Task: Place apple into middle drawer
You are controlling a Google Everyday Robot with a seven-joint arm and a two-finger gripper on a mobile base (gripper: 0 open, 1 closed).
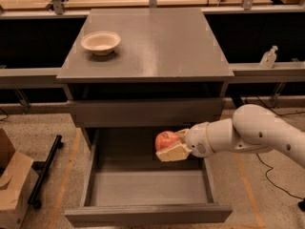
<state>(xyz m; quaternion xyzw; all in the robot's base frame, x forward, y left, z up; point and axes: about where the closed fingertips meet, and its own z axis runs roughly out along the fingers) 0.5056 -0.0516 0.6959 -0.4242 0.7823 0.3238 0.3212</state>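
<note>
We see a grey table [152, 46] with drawers built in beneath its flat top, standing on a speckled floor [267, 194] marked with orange tape lines. Behind it a dark recess runs the width of the room, topped by a wooden counter. A low grey ledge [267, 70] extends to either side of the table, and on its right part stands a small clear bottle [269, 57]. At the lower left corner sits an open cardboard box [12, 185], with a black bar lying on the floor just beside it.

On the table top, near the middle of its left side, rests a cream bowl [100, 42]; we see nothing inside it. Under the top, the upper drawer front [143, 112] is closed. Below it, the middle drawer [143, 187] is pulled far out toward us, and its flat grey floor is bare.

A white arm [257, 132] reaches in from the right. Its claw [168, 145] hangs above the rear right part of the open drawer, pinching the apple [164, 139] between its pale fingers [174, 152]. The apple is held in the air, apart from the drawer floor.
</note>
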